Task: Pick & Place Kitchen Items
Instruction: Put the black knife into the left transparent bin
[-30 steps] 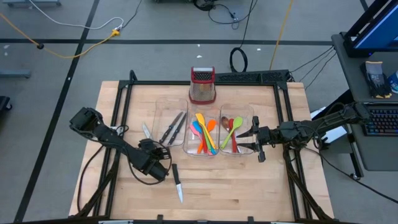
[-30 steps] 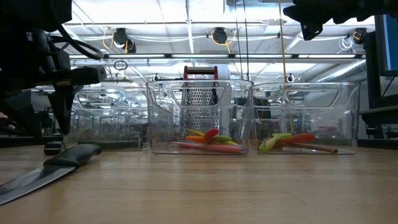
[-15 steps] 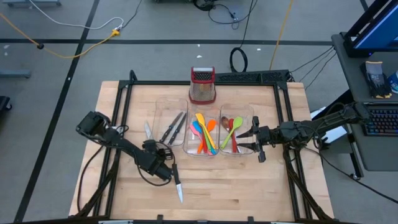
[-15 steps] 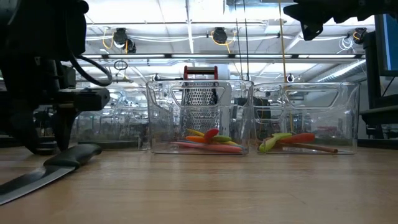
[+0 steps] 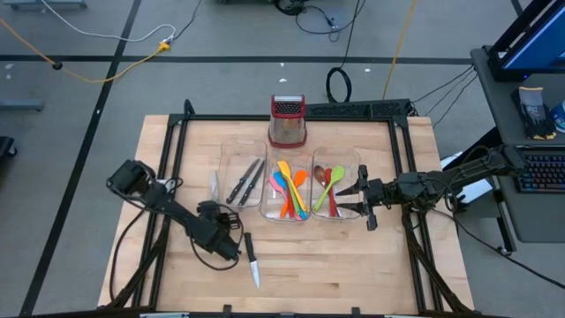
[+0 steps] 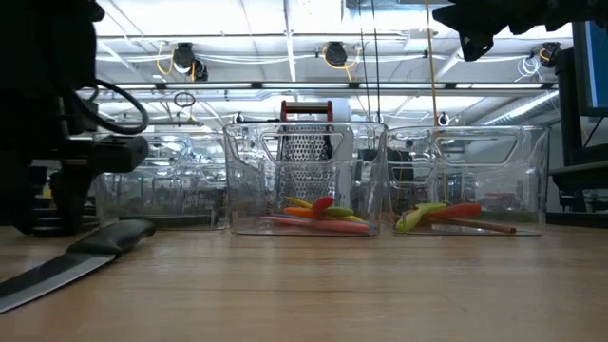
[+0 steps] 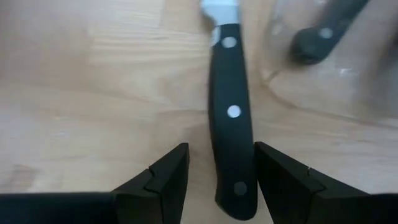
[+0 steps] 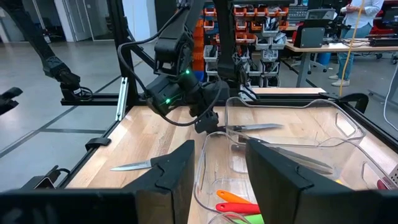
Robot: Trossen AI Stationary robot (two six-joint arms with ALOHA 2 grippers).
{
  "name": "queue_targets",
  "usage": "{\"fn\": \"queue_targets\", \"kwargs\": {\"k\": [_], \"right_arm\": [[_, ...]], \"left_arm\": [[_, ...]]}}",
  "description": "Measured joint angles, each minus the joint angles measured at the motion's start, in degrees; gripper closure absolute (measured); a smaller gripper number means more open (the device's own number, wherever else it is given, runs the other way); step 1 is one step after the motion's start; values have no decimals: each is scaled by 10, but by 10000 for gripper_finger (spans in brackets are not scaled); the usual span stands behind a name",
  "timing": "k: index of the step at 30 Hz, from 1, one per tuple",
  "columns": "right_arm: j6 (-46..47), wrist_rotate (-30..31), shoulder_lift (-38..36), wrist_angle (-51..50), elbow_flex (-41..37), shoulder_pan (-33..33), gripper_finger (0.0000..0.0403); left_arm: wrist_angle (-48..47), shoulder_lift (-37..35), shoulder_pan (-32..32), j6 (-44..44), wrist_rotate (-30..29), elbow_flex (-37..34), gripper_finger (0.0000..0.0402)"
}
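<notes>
Black-handled knife (image 5: 252,260) lies lower centre on tabletop (image 5: 309,265), long axis near-vertical, handle towards left claw (image 5: 231,250), fingers spread empty; right claw (image 5: 357,200) farther, spread too.

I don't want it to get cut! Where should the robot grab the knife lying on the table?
By the black handle, from straight above. The knife lies flat on the wood, and the left gripper already has a finger on each side of the handle, away from the blade.
</notes>
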Motion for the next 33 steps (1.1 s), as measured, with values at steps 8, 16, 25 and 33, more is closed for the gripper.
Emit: {"fn": "queue_targets", "kwargs": {"k": [8, 16, 25, 33], "right_arm": [[0, 0, 0, 0, 0, 0, 268], [0, 0, 0, 0, 0, 0, 268], [0, 0, 0, 0, 0, 0, 268], [0, 0, 0, 0, 0, 0, 268]], "left_arm": [[-22, 1, -17, -13, 16, -1, 218], [-31, 1, -16, 49, 6, -1, 218], [-32, 1, -16, 117, -22, -1, 218], [-5, -1, -16, 161, -33, -10, 218]]}}
